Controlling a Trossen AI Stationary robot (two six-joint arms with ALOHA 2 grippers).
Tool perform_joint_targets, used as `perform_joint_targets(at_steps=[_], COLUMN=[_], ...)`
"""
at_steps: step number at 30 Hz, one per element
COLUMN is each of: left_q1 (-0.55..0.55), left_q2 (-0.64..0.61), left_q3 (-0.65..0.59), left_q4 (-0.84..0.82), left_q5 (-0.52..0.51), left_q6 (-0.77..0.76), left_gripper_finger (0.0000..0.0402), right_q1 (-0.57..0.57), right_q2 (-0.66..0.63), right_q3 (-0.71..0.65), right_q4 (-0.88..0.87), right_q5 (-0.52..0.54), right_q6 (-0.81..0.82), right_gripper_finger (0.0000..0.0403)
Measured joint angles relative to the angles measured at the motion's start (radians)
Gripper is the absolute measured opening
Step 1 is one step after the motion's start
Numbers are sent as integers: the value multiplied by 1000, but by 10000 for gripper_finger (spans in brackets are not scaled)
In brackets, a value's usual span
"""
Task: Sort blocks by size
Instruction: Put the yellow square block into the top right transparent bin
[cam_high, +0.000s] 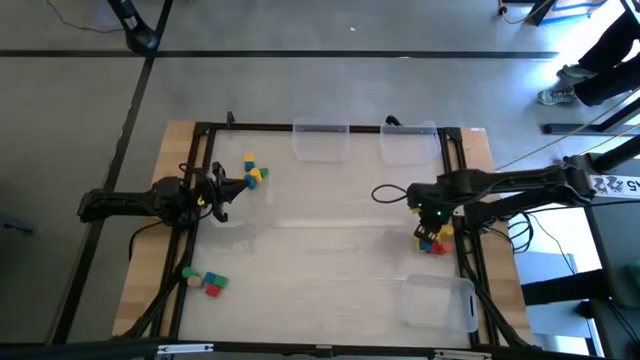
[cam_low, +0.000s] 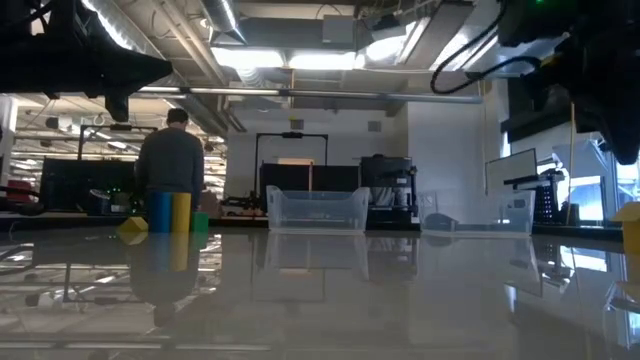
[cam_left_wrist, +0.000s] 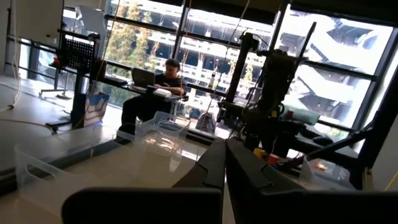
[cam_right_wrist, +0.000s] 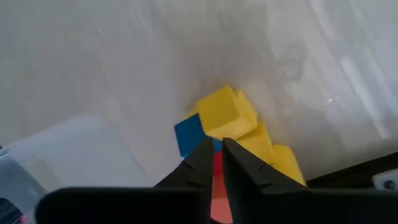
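My right gripper (cam_right_wrist: 214, 163) hangs over the pile of blocks (cam_high: 434, 240) at the table's right edge, fingers (cam_right_wrist: 239, 168) a narrow slit apart with a strip of red block (cam_right_wrist: 217, 167) showing between them, though I cannot tell whether I pinch it. I judge this the picking or placing step at this pile: yellow block (cam_right_wrist: 225, 112) and blue block (cam_right_wrist: 188, 135) crowd the tips, so the next move needs clean vertical travel. My left gripper (cam_left_wrist: 224, 163) waits pressed shut at the left edge, near another cluster (cam_high: 253, 174).

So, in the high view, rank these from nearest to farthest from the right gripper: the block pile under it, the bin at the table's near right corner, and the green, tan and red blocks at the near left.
1. Block pile, right under the right gripper.
2. Bin, near right corner.
3. Green, tan and red blocks, near left, across the table.
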Motion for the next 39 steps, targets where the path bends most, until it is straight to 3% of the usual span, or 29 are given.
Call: perform_joint_targets(at_steps=[4,10,15,26,33,39], left_q1=[0,0,0,0,0,0], left_q2=[0,0,0,0,0,0], left_q3=[0,0,0,0,0,0], left_q4=[2,1,2,1,1,1], left_q5=[0,0,0,0,-3,-3], left_q6=[-4,-5,6,55,55,56], left_gripper_finger=[0,0,0,0,0,0], right_q1=[0,0,28,159,163,163], right_q2=[36,64,75,137,280,305], right_q3=[0,-33,-89,-147,-149,-135], right_q4=[-16,-35,-30,36,25,24], right_q5=[-32,21,5,75,83,102], right_q6=[17,2,-66,-127,-225,-254], right_gripper_finger=[89,170,208,208,192,188])
